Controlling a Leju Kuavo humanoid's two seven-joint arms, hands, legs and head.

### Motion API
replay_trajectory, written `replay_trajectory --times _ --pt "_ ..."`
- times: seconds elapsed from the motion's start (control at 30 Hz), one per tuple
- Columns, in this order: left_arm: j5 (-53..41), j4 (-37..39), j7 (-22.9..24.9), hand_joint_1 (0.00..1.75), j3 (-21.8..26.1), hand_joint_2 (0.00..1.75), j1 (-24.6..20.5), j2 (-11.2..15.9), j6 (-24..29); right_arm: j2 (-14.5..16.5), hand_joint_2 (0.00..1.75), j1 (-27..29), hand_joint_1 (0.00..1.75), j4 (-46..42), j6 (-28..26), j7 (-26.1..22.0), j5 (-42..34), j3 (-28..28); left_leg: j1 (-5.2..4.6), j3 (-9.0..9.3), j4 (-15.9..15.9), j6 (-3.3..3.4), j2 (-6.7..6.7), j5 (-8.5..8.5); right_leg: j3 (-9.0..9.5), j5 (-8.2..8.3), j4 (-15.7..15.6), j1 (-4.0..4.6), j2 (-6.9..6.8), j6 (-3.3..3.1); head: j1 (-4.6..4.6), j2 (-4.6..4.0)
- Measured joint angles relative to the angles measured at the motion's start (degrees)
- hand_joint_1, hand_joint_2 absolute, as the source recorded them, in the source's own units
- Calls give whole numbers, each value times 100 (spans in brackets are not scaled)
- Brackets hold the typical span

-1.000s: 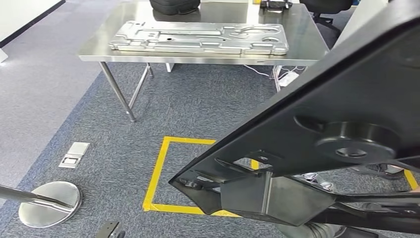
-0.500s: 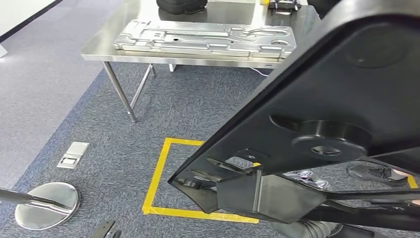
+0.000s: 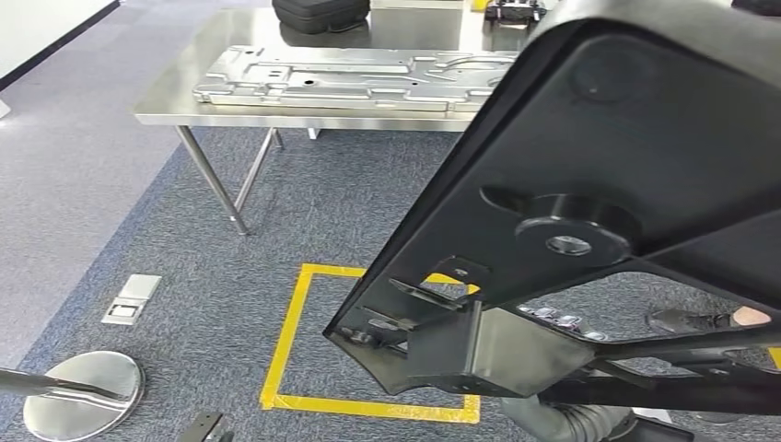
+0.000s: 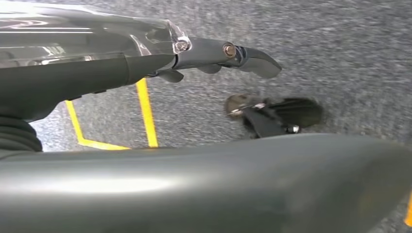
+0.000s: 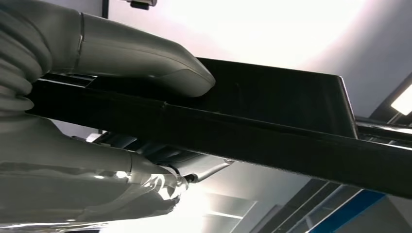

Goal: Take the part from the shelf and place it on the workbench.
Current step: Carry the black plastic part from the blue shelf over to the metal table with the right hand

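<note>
Close behind the right wrist, the right robot hand (image 5: 121,63) grips the black part (image 5: 272,121); its thick grey thumb lies on one face of the dark panel and its darker fingers (image 5: 204,167) reach along the opposite face, so the panel's edge is clamped between them; the left robot hand (image 4: 214,53) shows from its own wrist camera with dark fingers stretched out above the carpet, and a broad grey surface lies close along it, but whether those fingers press on anything I cannot tell.

From the head view the part (image 3: 626,166) is a large black panel held up in the air, tilted, filling the right side; a round boss sits on its underside, and a bracket with cut-outs hangs at its lower corner above the floor; it is well apart from the bench.

Ahead stands the steel bench (image 3: 166,109); a long silver stamped metal plate (image 3: 341,78) lies along its near edge; a black case (image 3: 318,11) sits toward the far edge, and a small dark device (image 3: 516,11) rests near the far right.

On the grey carpet a yellow tape square (image 3: 295,331) is marked below the part; a floor socket cover (image 3: 129,299) lies to the left; a round metal base (image 3: 78,405) stands near the lower left corner; a shoe (image 3: 686,320) shows at the right.
</note>
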Motion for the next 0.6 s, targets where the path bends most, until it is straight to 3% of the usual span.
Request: replay_trajectory --times 0.07,0.2,0.23,0.3,0.33,0.37,0.4,0.43,0.5,0.53,0.6 --pt "-4 0 19 0 0 175 -3 -12 -2 -4 175 1 175 -6 -23 21 -2 -1 -16 128 -341 61 0 79 17 -50 15 21 10 67 0 0" --pt "-7 0 38 0 0 175 7 -27 -2 -21 175 2 175 -27 -35 69 -29 -2 -11 176 -415 201 2 4 -16 -175 132 12 13 172 -1 0" --pt "-7 0 40 0 0 175 2 -32 -2 -29 175 4 175 -33 -37 76 -38 -4 1 201 -429 237 6 -6 -113 -292 350 7 14 196 -1 0" --pt "-9 0 46 0 0 175 -9 -46 -4 -57 175 34 175 -43 -45 76 -36 -15 2 243 -432 286 10 -45 -508 -599 1098 5 13 220 -1 1" --pt "-13 0 53 0 0 175 -9 -56 -5 -74 175 79 175 -54 -61 67 -14 -23 1 268 -432 296 8 -68 -729 -698 1463 4 13 226 -1 1" --pt "-20 0 61 0 0 175 -3 -64 -6 -94 175 144 175 -78 -83 46 22 -32 1 300 -432 299 4 -98 -888 -694 1676 5 13 228 -1 1" --pt "-31 0 69 0 -1 175 7 -74 -5 -115 175 222 175 -115 -110 9 72 -40 1 344 -432 293 -5 -133 -943 -563 1663 5 13 225 -1 0" --pt "-47 0 73 0 -2 175 18 -85 -4 -136 175 304 175 -164 -134 -39 124 -47 1 400 -432 282 -13 -173 -885 -329 1414 8 13 210 -1 0" --pt "-80 0 82 0 -8 175 29 -116 0 -181 175 449 175 -266 -161 -145 205 -56 -3 502 -438 247 -22 -256 -625 146 664 36 12 148 -1 0" --pt "-92 0 86 0 -10 175 24 -130 2 -199 175 508 175 -309 -166 -185 234 -61 -2 526 -440 224 -21 -286 -525 257 396 57 12 112 0 0" --pt "-101 0 98 0 -15 175 16 -156 8 -233 175 593 175 -369 -162 -234 265 -72 -1 536 -466 168 -11 -315 -457 236 221 92 17 60 1 1"
